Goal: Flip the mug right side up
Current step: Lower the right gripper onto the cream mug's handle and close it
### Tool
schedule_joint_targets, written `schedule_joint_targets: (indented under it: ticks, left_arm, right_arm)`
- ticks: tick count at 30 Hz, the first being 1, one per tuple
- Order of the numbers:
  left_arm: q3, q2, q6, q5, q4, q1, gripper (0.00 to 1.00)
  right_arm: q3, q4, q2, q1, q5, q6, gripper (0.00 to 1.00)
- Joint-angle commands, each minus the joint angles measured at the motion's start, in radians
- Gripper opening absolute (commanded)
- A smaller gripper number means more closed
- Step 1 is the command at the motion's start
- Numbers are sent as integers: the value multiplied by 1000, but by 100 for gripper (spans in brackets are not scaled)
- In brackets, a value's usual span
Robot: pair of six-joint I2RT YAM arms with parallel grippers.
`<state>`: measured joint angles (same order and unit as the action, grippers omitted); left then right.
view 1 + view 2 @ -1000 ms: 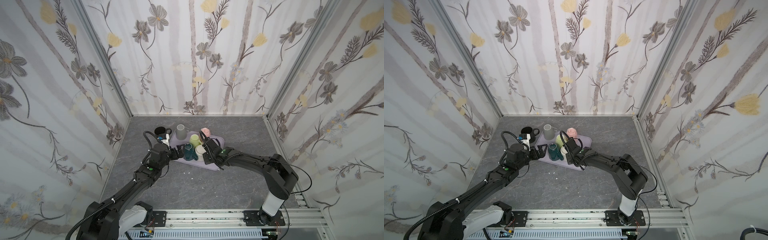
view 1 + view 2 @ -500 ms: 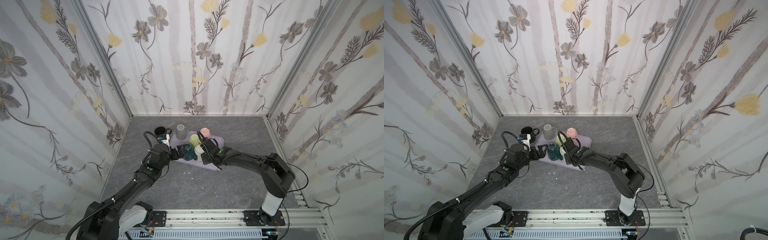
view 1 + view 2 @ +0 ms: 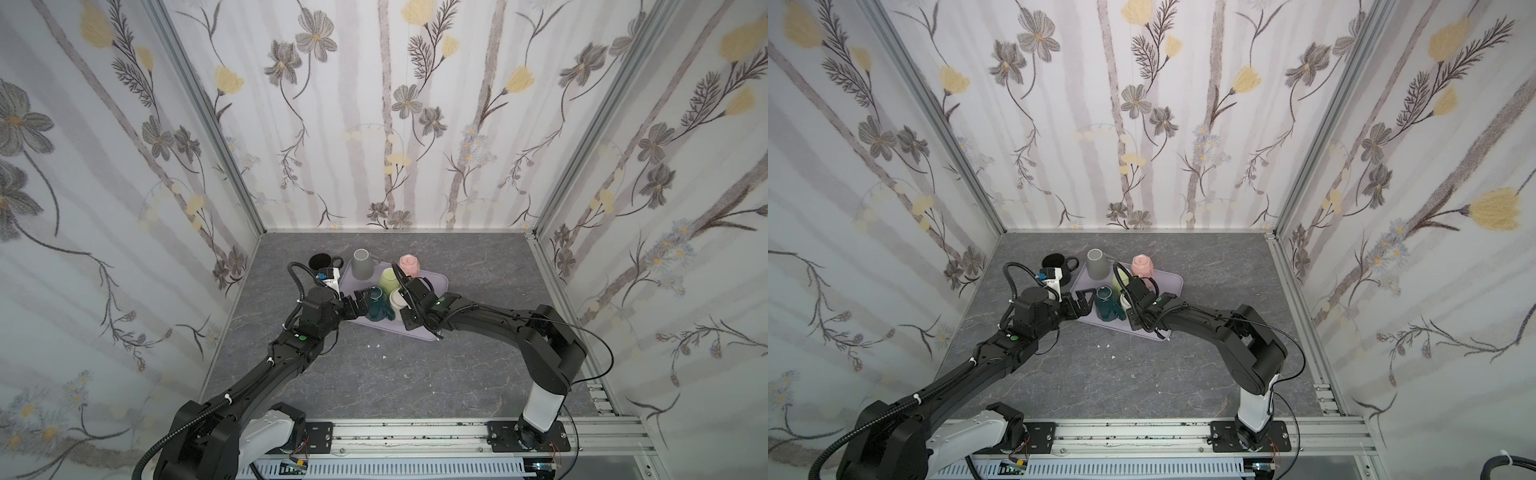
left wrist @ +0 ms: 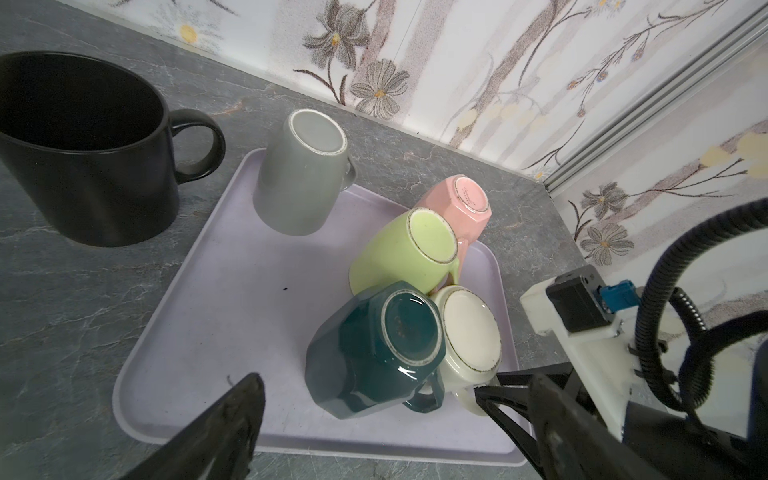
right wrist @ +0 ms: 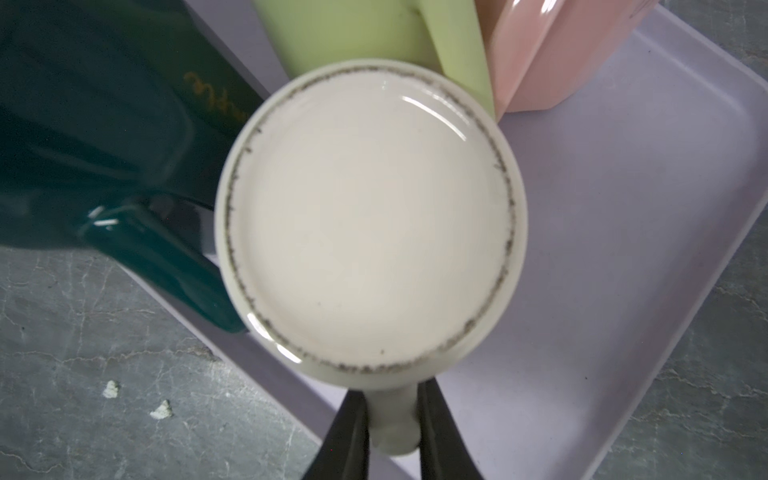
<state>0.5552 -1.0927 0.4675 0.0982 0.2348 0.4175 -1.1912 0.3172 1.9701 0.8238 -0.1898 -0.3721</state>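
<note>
Upside down on the lavender tray (image 3: pixel 434 286) (image 5: pixel 623 208) stands a cream mug (image 3: pixel 397 298) (image 3: pixel 1124 300) (image 4: pixel 471 336) (image 5: pixel 370 220), base up. My right gripper (image 3: pixel 406 311) (image 3: pixel 1134 311) (image 5: pixel 392 419) is shut on its handle, a black finger (image 5: pixel 351 424) pressed on each side. My left gripper (image 3: pixel 359 303) (image 3: pixel 1084 300) (image 4: pixel 392 378) stands wide open at the tray's left edge, just beside the teal mug (image 3: pixel 376 306) (image 4: pixel 374 353), holding nothing.
The teal mug leans against the cream one. Upside-down green (image 3: pixel 388 277), pink (image 3: pixel 409 264) and grey (image 3: pixel 362 264) mugs crowd the tray behind. An upright black mug (image 3: pixel 320 262) stands on the grey tabletop left of the tray. White crumbs (image 5: pixel 110 388) lie near the tray's front.
My right gripper has closed onto the cream mug's handle. The left arm has stayed where it was, but the cream mug has shifted a little to the left, nudging its neighbours.
</note>
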Motion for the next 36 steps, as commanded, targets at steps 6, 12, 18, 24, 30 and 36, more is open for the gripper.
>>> schedule_joint_targets:
  ticks: [6,12,18,24,30,36]
  left_arm:
    - [-3,-4,8,5,35,-1,100]
    - [-3,-8,15,6,36,0,100]
    - [-3,-13,23,12,41,-1,100]
    - [-5,-13,23,13,41,0,100]
    - [-1,-21,24,7,34,0,100]
    - [5,-35,26,6,28,0,100]
  right_arm:
    - [5,-23,-17,-2,-42,-17,14]
    - [41,-31,-46,-3,-43,-27,11]
    - [86,-59,-84,-6,-33,-44,8]
    - [126,-90,-128,-15,-15,-61,8]
    - [179,-139,-177,-39,23,-78,6]
    - [234,-202,-232,-63,74,-91,6]
